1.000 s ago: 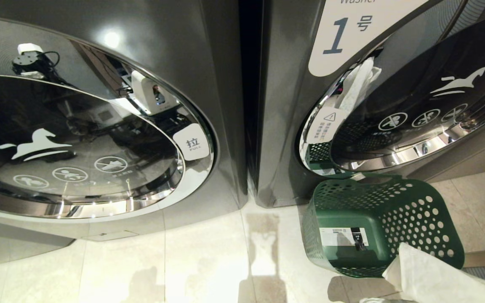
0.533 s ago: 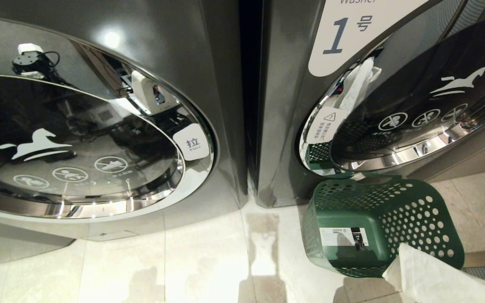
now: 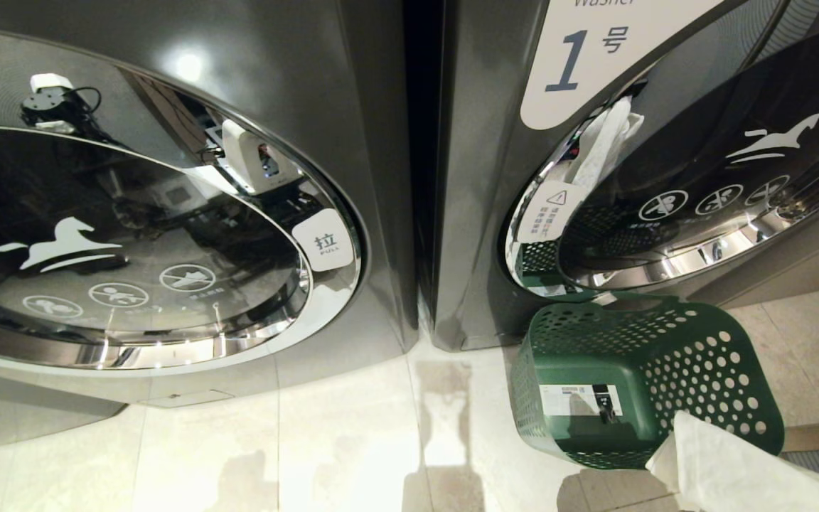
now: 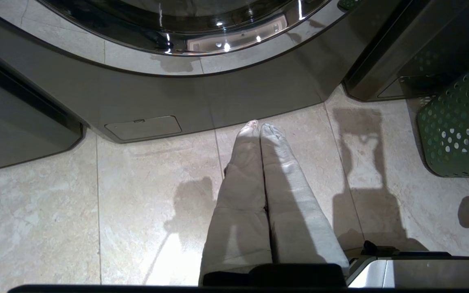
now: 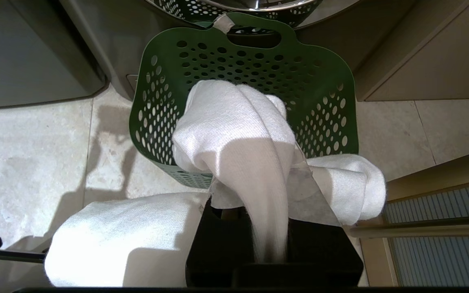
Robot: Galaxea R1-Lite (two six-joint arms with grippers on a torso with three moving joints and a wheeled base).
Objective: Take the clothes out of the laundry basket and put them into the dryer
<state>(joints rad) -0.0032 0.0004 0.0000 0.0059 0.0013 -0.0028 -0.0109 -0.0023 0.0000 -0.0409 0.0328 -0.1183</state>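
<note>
Nothing new since a second ago: right gripper (image 5: 259, 228) clamped on the white cloth (image 5: 234, 138) just above the laundry basket (image 3: 665, 355), washer beyond, left gripper (image 4: 259, 130) closed, empty.

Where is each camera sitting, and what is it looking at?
Head view: up on the robot's head, looking down at two machines, the green basket and white cloth; no arm visible.
Left wrist view: behind the shut left gripper, facing the floor.
Right wrist view: behind the right gripper, which is draped in white cloth, facing the basket.
All three views show the basket.
</note>
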